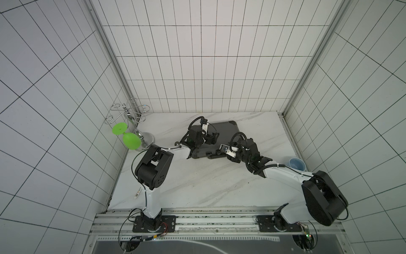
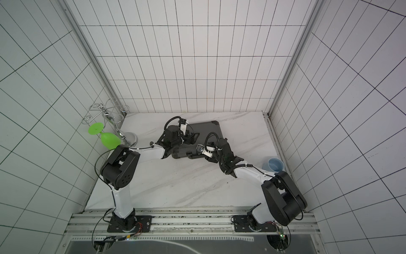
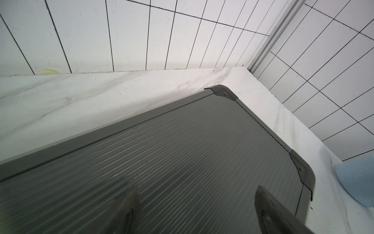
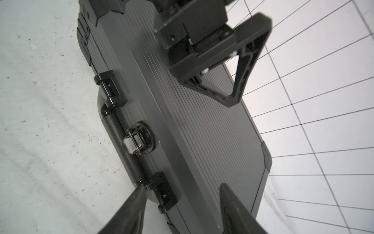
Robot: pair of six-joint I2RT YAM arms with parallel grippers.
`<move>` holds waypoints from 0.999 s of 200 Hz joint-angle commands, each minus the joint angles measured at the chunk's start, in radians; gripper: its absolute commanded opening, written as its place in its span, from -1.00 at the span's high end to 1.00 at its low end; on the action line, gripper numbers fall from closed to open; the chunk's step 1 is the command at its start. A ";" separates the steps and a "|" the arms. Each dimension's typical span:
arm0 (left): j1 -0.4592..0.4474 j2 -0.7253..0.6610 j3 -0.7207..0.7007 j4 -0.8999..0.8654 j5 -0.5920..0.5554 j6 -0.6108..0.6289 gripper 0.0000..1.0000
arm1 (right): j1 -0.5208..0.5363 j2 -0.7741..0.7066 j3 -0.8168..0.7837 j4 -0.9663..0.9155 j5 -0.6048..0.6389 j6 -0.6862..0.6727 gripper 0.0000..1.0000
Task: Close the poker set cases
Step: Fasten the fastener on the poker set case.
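Straddling case (image 4: 202,131) front edge, right gripper (image 4: 183,186) stands spread.

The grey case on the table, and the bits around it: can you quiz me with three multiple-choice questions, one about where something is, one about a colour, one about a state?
1. The case has its lid: A) down flat on the base; B) standing upright; C) taken off.
2. The blue cup stands: A) on the case; B) on the table, apart from the case; C) on the floor.
3. The glass hanging from the wire rack is: A) red; B) clear; C) green.

Answers:
1 A: the ribbed lid lies level in both wrist views.
2 B: in both top views it sits by the table's edge, well clear of the case.
3 C: its bowl and foot are bright green.
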 commanded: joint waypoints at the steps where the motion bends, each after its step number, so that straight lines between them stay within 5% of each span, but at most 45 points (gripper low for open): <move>1: -0.003 0.107 -0.066 -0.193 0.046 -0.074 -0.77 | 0.009 0.026 -0.070 0.079 -0.041 -0.132 -0.28; 64: 0.000 0.095 -0.066 -0.194 0.046 -0.071 -0.77 | 0.045 0.119 -0.024 0.089 -0.109 -0.204 -0.30; 151: 0.009 0.081 -0.073 -0.187 0.053 -0.071 -0.77 | 0.075 0.208 -0.036 0.377 0.023 -0.200 -0.30; 200: 0.015 0.074 -0.079 -0.182 0.056 -0.073 -0.77 | 0.075 0.241 -0.019 0.391 0.043 -0.234 -0.30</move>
